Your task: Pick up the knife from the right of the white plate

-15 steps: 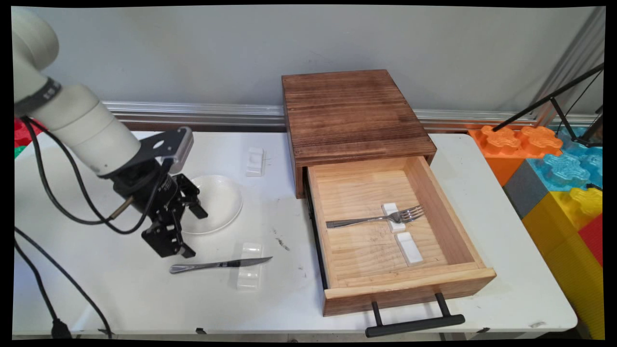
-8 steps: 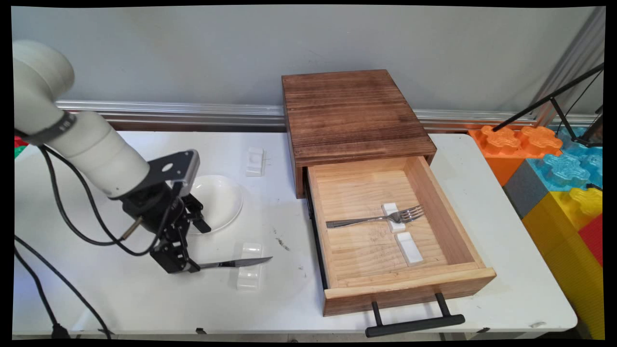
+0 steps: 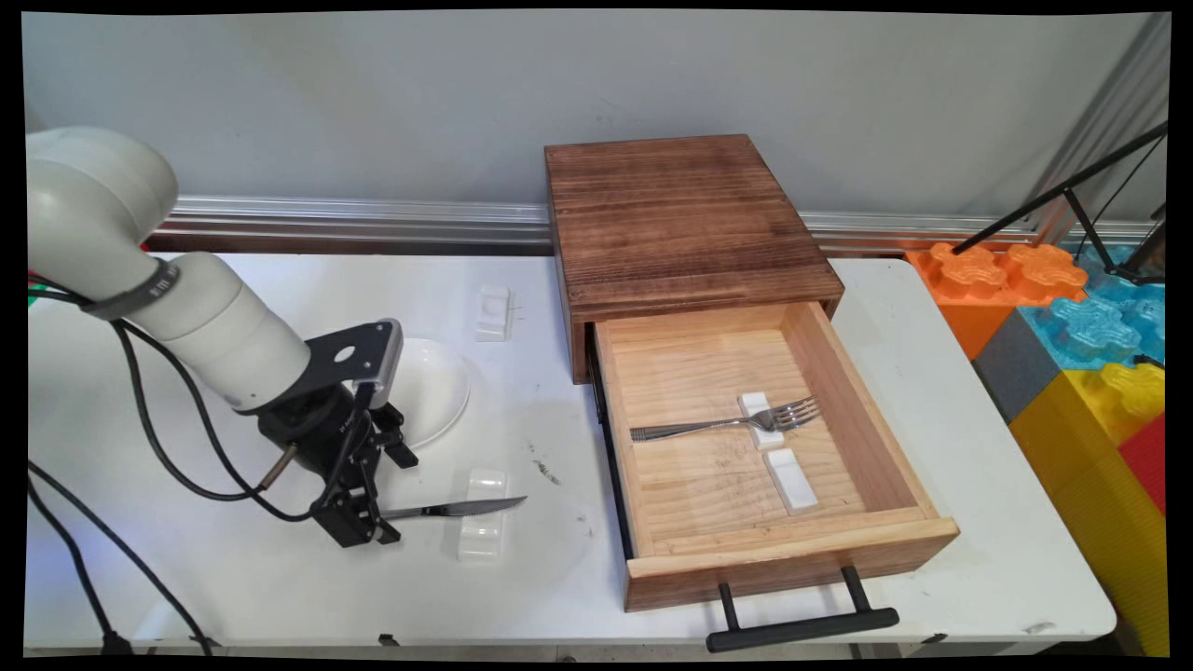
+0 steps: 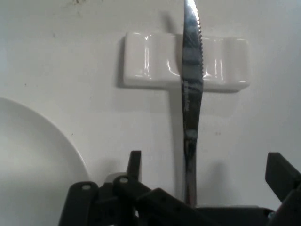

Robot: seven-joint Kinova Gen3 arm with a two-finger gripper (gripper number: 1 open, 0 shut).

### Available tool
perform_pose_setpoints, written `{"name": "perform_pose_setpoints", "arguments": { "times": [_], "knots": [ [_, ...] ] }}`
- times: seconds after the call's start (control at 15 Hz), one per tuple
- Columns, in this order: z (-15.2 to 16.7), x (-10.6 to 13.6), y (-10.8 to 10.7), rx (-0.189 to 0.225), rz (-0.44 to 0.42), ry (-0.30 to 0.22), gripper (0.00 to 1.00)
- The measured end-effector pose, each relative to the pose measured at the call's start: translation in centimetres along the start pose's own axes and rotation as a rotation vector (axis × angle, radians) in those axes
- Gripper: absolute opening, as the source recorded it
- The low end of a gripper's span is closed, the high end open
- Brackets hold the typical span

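Gripper (image 3: pixel 368 522) lowered over knife (image 3: pixel 457 509) handle (fingers apart)

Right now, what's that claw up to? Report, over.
Gripper open, straddling the knife handle. Blade across white rest. Plate beside. Nothing blocking.

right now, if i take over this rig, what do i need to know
Pincer: open, low over the table, one finger on each side of the knife's handle; not closed on it.
Knife: lying flat, blade across a white knife rest, just in front of the white plate.
Drawer: pulled open. Inside, a fork lies with its neck on a fork rest; an unused rest sits beside it.
Far rest: on the table behind the plate, nothing on it.
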Motion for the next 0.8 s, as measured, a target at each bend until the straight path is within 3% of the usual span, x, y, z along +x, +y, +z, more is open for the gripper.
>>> {"name": "perform_pose_setpoints", "arguments": {
  "times": [0.8],
  "knots": [
    [2.4, -0.1, -0.1, 0.026, 0.016, -0.011, 1.00]
  ]
}}
